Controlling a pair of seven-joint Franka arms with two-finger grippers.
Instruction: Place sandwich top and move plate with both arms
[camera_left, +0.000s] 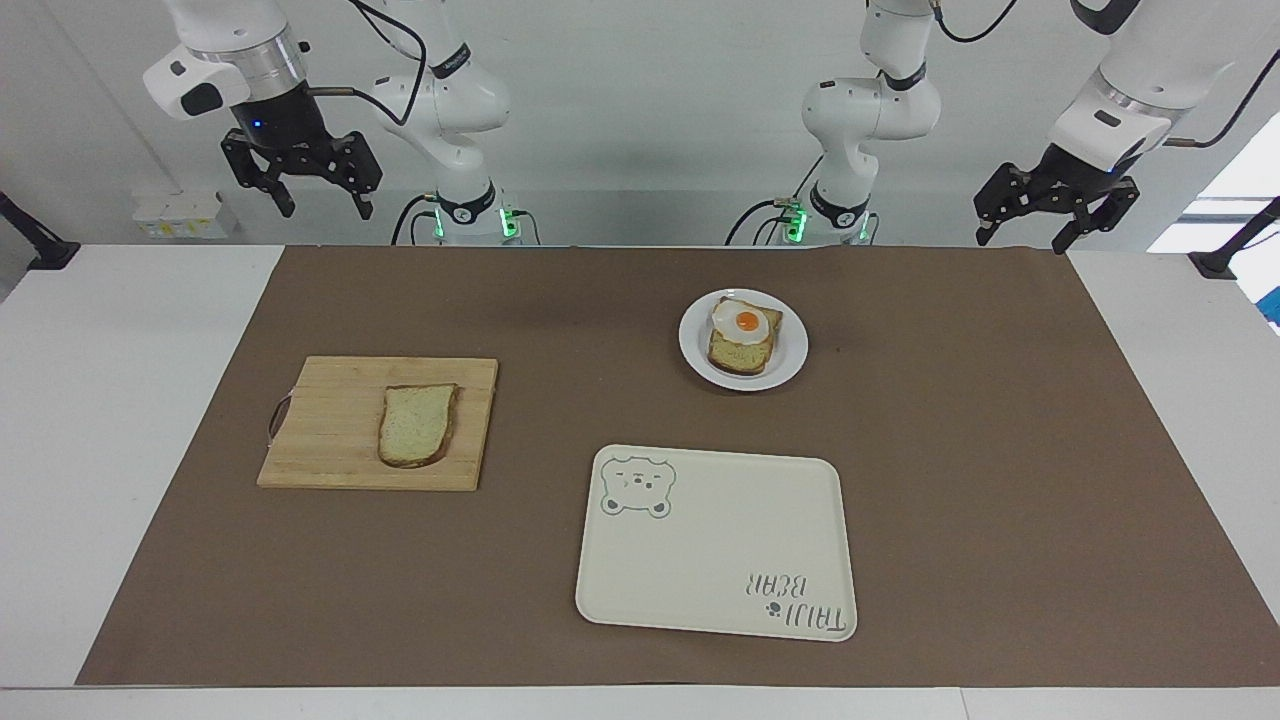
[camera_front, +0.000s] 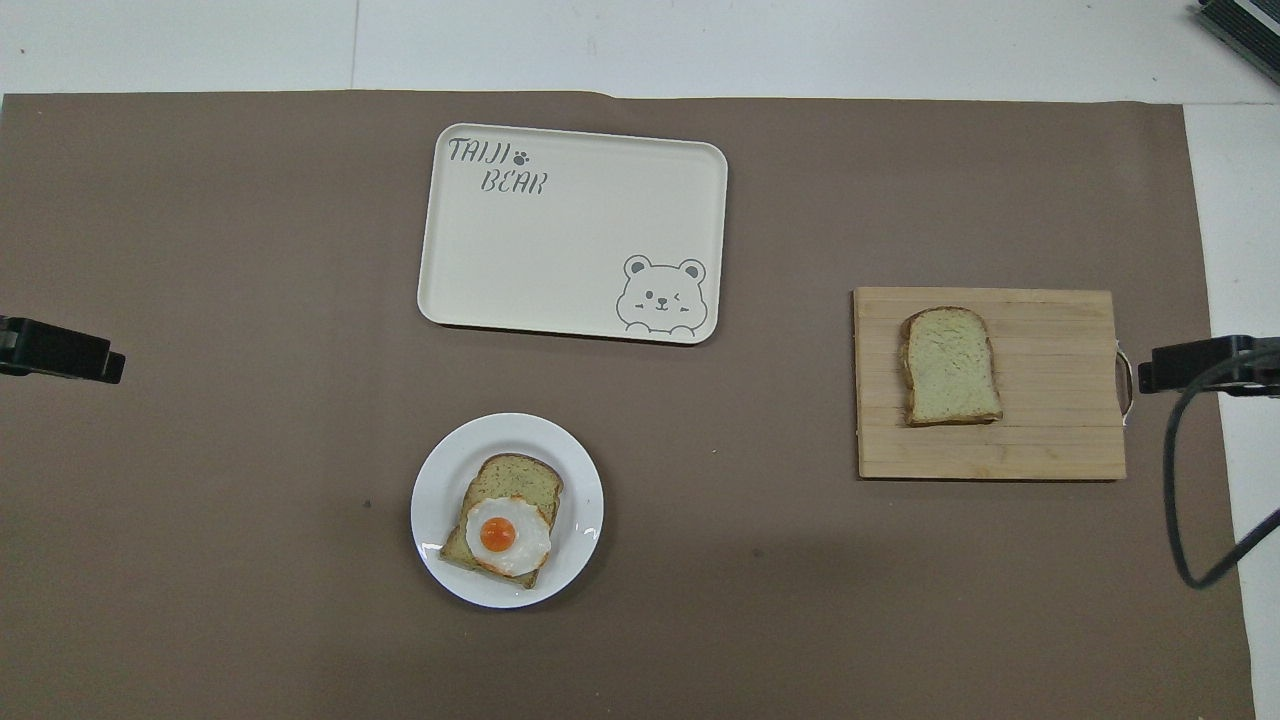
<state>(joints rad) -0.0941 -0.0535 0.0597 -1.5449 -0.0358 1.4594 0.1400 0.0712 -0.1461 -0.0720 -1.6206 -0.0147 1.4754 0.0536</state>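
Observation:
The sandwich top (camera_left: 417, 424), a plain pale bread slice with a brown crust, lies flat on a wooden cutting board (camera_left: 330, 430) toward the right arm's end of the table; it also shows in the overhead view (camera_front: 950, 365). The small white plate (camera_left: 793, 352) sits nearer to the robots, carrying a toast slice with a fried egg (camera_left: 745, 322); the plate also shows in the overhead view (camera_front: 585, 500). My right gripper (camera_left: 322, 203) hangs open and empty in the air above the table's edge at its own end. My left gripper (camera_left: 1025, 236) hangs open and empty at the other end. Both arms wait.
A cream rectangular tray with a bear drawing (camera_left: 720, 560) lies empty, farther from the robots than the plate; it also shows in the overhead view (camera_front: 570, 250). A brown mat (camera_left: 1000, 450) covers the table. The cutting board has a metal handle (camera_left: 278, 416) at its outer end.

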